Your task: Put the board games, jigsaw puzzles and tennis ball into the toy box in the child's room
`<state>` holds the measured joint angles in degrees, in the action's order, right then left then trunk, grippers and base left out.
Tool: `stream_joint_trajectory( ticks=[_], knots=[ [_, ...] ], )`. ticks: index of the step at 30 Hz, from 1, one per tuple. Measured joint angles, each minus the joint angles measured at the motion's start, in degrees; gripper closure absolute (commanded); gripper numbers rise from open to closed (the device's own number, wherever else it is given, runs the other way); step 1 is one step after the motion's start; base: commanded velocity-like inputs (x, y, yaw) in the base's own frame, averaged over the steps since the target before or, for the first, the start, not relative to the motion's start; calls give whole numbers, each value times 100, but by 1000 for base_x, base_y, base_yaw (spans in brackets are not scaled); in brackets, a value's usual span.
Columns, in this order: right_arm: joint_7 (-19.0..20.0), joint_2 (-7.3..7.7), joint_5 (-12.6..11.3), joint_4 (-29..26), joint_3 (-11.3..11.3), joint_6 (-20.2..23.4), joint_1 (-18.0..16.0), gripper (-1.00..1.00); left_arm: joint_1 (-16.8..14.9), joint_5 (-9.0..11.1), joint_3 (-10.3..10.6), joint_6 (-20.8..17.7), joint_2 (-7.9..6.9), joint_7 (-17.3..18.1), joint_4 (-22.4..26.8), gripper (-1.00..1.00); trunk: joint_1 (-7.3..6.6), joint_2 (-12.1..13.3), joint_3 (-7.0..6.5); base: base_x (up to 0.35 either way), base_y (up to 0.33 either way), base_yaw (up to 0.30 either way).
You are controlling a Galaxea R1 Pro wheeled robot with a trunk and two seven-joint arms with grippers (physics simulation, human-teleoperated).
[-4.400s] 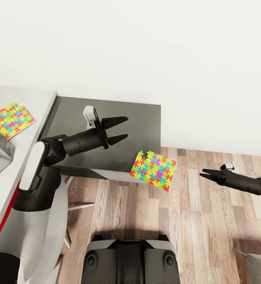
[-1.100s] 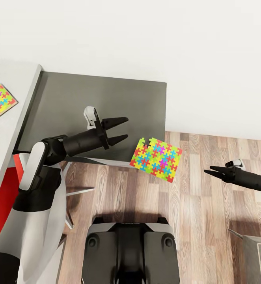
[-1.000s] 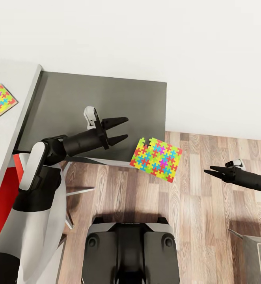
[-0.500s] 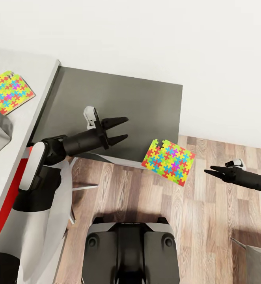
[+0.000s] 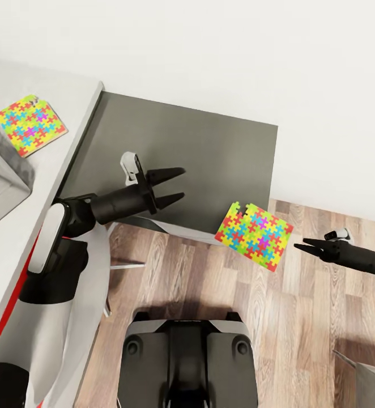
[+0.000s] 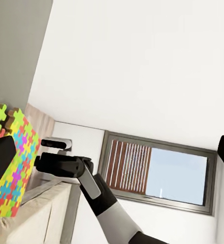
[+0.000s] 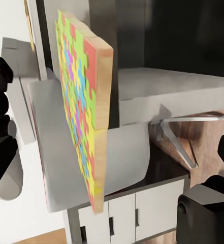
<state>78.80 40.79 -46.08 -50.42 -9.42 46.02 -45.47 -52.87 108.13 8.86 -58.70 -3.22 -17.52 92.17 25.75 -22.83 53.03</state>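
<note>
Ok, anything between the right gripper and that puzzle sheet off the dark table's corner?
Nothing visible. The right gripper points at the near jigsaw puzzle across a small open gap above the floor. The left gripper is over the dark side table, off to the side.

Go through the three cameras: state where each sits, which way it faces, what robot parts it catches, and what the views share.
Head view: on the head, looking down over the dark side table and wood floor; shows the open left claw, the right claw and the base.
Left wrist view: on the left arm, facing across the room toward a window; shows the right arm.
Right wrist view: on the right arm, facing the table's underside; shows the left arm's white shell.
Shared: all three see the nearer jigsaw puzzle.
</note>
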Motion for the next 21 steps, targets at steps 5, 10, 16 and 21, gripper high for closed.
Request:
stream_joint_trajectory(
  ticks=[5,10,16,21],
  knots=[
    [1,4,-2,1,2,0,0,-100,-41,-1,60,0,111,-6,0,-100,0,0,0,0,0,25],
    [1,6,-5,6,5,0,0,-100,-138,0,211,9,322,-77,0,-100,0,0,0,0,0,12],
    [0,8,-7,14,8,0,0,-100,-317,2,427,15,659,-385,0,-100,0,0,0,0,0,6],
    [0,8,-8,18,8,0,0,-100,-427,4,529,18,877,-564,0,-100,0,0,0,0,0,3]
  ],
)
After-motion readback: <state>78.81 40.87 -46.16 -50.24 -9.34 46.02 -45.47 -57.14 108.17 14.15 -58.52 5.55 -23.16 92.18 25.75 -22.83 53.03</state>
